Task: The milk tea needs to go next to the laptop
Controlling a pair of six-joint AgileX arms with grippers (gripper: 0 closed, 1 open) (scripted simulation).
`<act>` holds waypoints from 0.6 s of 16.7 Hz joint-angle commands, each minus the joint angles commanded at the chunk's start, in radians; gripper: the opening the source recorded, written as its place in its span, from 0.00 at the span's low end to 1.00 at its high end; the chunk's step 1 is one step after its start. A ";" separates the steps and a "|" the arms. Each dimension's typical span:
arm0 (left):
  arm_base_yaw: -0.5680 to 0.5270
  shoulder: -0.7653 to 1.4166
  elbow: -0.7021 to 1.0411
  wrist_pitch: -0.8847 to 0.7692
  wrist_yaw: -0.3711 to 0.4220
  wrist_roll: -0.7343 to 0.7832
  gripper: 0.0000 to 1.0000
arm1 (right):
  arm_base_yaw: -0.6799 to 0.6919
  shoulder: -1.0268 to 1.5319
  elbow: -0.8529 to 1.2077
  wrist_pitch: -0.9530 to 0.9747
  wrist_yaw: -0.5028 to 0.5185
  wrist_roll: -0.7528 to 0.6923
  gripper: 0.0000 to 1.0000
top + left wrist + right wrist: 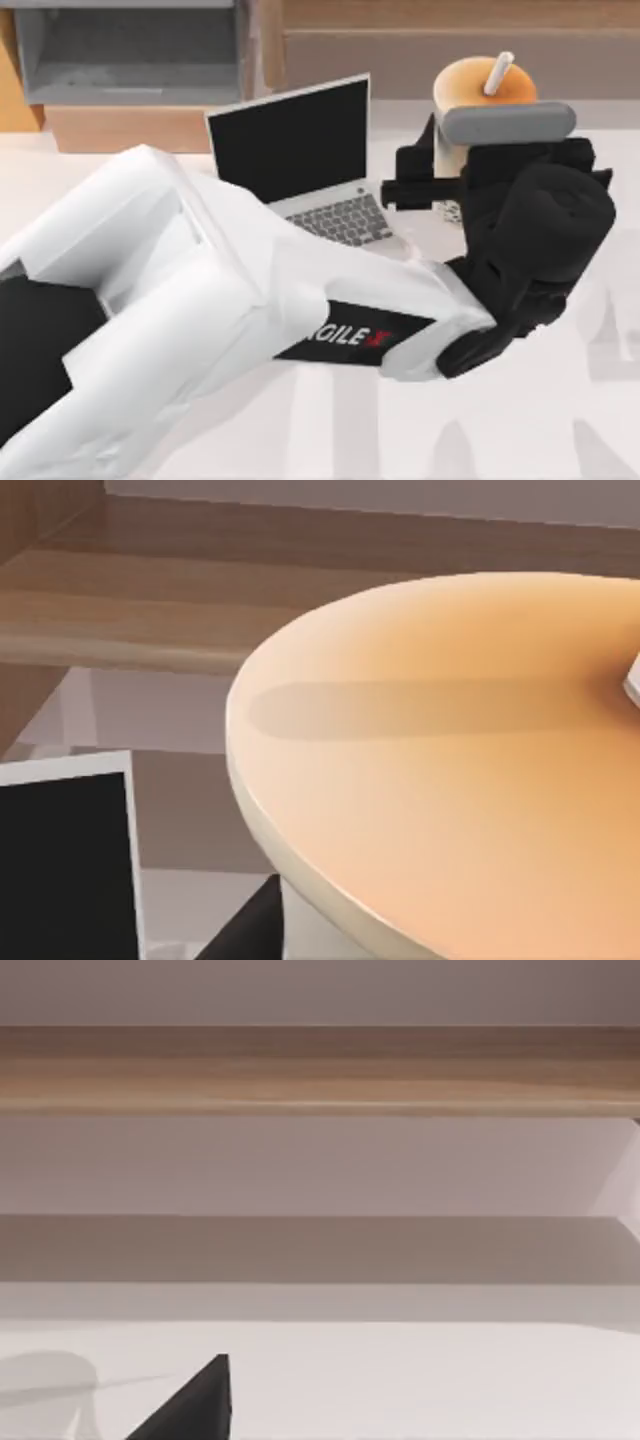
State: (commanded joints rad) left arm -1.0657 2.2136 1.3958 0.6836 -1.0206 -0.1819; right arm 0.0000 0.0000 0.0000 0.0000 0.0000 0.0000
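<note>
The left arm covers the near part of the laptop, hiding its trackpad. The left gripper and wrist block the milk tea below its lid. Finger contact cannot be determined.

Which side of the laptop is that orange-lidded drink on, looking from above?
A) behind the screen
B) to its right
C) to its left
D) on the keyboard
B: in the top view the milk tea stands to the right of the open laptop, with the left claw around its lower part.
</note>
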 joint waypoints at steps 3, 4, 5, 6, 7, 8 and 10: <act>0.011 0.006 -0.017 0.018 -0.006 0.007 0.00 | 0.000 0.000 0.000 0.000 0.000 0.000 1.00; 0.011 0.014 -0.023 0.018 -0.008 0.009 0.00 | 0.000 0.000 0.000 0.000 0.000 0.000 1.00; 0.011 0.024 -0.027 0.017 -0.009 0.010 0.00 | 0.000 0.000 0.000 0.000 0.000 0.000 1.00; 0.008 0.035 -0.027 0.016 -0.010 0.011 0.00 | 0.000 0.000 0.000 0.000 0.000 0.000 1.00; 0.005 0.047 -0.026 0.015 -0.010 0.010 0.00 | 0.000 0.000 0.000 0.000 0.000 0.000 1.00; 0.000 0.058 -0.022 0.016 -0.010 0.009 0.00 | 0.000 0.000 0.000 0.000 0.000 0.000 1.00; -0.008 0.073 -0.013 0.022 -0.007 0.003 0.00 | 0.000 0.000 0.000 0.000 0.000 0.000 1.00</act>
State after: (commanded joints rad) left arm -1.0739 2.2867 1.3823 0.7057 -1.0280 -0.1784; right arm 0.0000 0.0000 0.0000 0.0000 0.0000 0.0000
